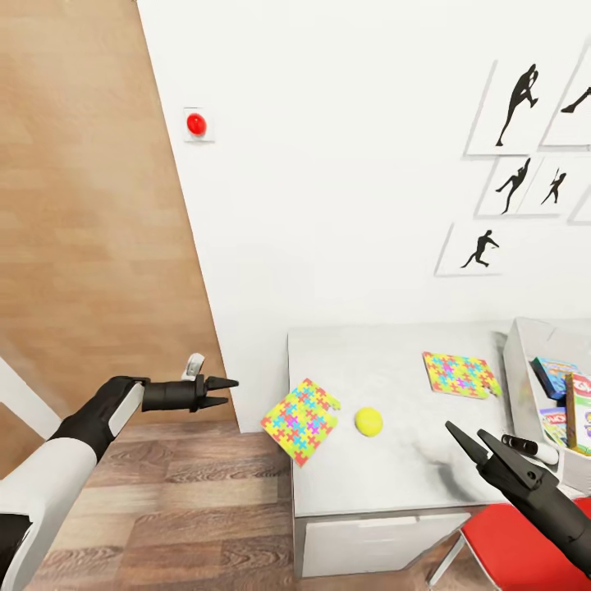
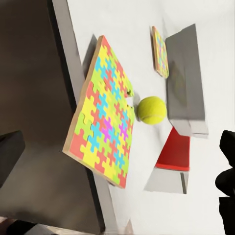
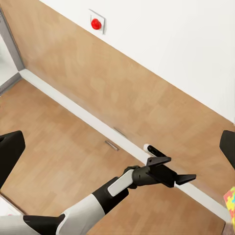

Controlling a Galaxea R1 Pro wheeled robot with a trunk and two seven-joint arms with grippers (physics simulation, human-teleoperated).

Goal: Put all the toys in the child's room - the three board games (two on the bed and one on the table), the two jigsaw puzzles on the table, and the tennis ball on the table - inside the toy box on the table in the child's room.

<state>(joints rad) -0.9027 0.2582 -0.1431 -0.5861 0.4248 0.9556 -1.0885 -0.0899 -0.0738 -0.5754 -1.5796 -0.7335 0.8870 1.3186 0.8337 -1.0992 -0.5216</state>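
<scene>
On the pale table [image 1: 394,476] lie two colourful jigsaw puzzles. One puzzle [image 1: 300,420] [image 2: 105,117] overhangs the table's left edge, the other [image 1: 460,373] [image 2: 160,51] lies further back. A yellow tennis ball [image 1: 368,421] [image 2: 152,109] rests between them. The grey toy box [image 1: 519,369] [image 2: 183,78] at the table's right end holds board games [image 1: 566,402] standing on edge. My left gripper [image 1: 223,391] [image 3: 188,177] hovers open over the floor, left of the overhanging puzzle. My right gripper [image 1: 472,437] is open above the table's front right, empty. The bed is out of view.
A red chair [image 1: 509,550] [image 2: 175,151] stands at the table's front right, under my right arm. The white wall behind carries a red button [image 1: 196,125] [image 3: 96,23] and silhouette pictures [image 1: 517,107]. Wood-plank floor [image 1: 164,509] lies left of the table.
</scene>
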